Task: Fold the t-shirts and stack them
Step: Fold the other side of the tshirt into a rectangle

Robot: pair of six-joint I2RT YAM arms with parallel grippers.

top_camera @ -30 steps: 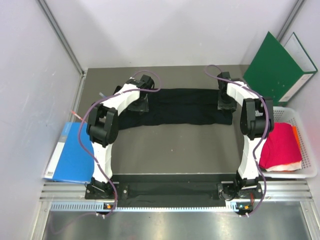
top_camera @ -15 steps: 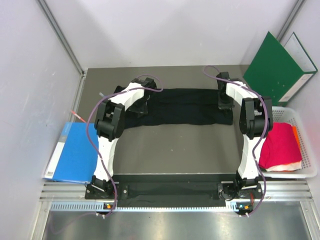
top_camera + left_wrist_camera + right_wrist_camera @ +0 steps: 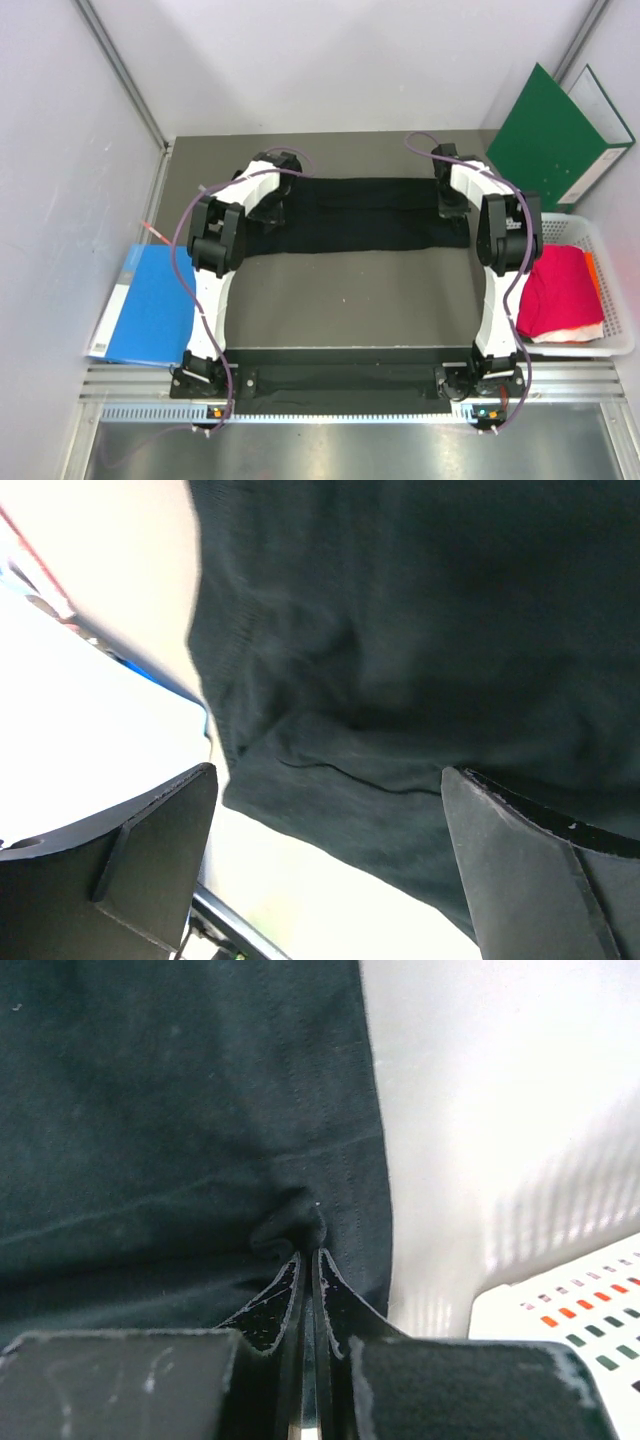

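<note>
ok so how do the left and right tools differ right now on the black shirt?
The left tool is open, its fingers wide apart with the black t-shirt lying loose beyond the gap. The right tool is shut, pinching a small bunch of that cloth. The left tool sits at the shirt's left end, the right tool at its right end, beside a stitched edge. Shared: both are low over the same spread shirt.

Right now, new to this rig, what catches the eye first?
A black cloth t-shirt lies across the far half of the grey table, the right tool pinching one end, the left tool open over the other. A magenta-red cloth shirt sits in the white plastic basket at right.
</note>
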